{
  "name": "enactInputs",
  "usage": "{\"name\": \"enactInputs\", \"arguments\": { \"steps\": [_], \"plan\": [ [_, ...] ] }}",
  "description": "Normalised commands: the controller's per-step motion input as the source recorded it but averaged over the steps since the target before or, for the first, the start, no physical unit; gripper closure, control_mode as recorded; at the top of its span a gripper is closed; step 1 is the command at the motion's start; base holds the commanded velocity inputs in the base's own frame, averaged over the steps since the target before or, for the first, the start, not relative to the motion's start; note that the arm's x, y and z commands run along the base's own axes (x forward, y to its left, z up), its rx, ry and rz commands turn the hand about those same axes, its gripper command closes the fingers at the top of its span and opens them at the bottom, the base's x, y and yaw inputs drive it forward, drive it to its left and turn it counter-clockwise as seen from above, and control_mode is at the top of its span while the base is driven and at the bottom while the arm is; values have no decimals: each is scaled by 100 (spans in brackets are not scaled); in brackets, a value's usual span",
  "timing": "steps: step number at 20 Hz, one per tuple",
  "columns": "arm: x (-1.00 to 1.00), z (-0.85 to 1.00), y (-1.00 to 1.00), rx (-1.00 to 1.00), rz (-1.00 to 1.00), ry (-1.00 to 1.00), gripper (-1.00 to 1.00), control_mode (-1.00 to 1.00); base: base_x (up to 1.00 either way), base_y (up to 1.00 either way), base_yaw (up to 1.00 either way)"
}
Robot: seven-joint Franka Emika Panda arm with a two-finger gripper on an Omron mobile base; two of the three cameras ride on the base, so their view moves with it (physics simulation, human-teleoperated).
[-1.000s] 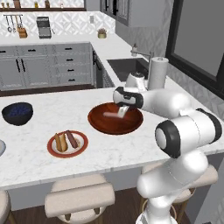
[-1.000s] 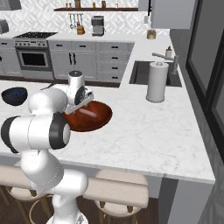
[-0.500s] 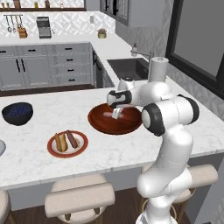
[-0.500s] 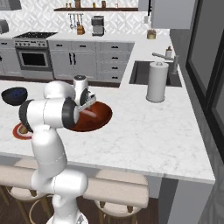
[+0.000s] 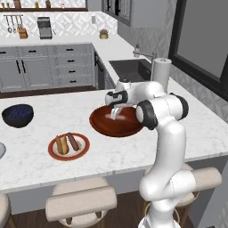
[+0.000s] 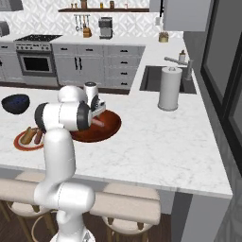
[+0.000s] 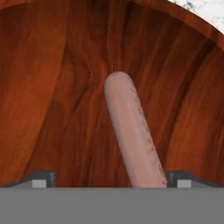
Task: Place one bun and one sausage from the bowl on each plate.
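Observation:
The reddish-brown bowl (image 5: 130,127) (image 6: 111,124) (image 7: 52,87) sits mid-counter with one pinkish sausage (image 7: 131,131) (image 6: 98,122) lying in it. My gripper (image 5: 115,113) (image 6: 96,115) (image 7: 111,179) points down into the bowl, open, its fingertips (image 7: 43,178) on either side of the sausage's near end without touching it. The red-rimmed plate (image 5: 85,146) (image 6: 19,143) lies left of the bowl and carries a bun (image 5: 61,144) and a sausage (image 5: 73,141). A sliver of the grey plate (image 5: 1,150) shows at the left edge.
A dark blue bowl (image 5: 18,115) (image 6: 14,103) stands at the far left. A paper towel roll (image 5: 161,73) (image 6: 169,89) stands by the sink (image 5: 129,69) behind the bowl. Stools line the counter's near edge.
The arm has folded upright and the open gripper has dropped lower and slightly left into the bowl, down over the sausage.

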Motion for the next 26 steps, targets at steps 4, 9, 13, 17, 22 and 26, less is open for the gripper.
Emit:
{"name": "enactInputs", "arguments": {
  "steps": [4,9,13,17,22,26],
  "plan": [
    [42,-28,6,0,0,1,-100,-100,0,0,0],
    [36,-38,3,-3,0,0,-100,-100,0,0,0],
    [13,-29,4,-1,1,0,-100,-100,0,0,0],
    [0,-17,5,0,1,1,100,-100,0,0,0],
    [-30,2,3,0,1,-6,100,-100,0,0,0],
    [-65,61,3,0,0,-27,100,-100,0,0,0]
  ]
}}
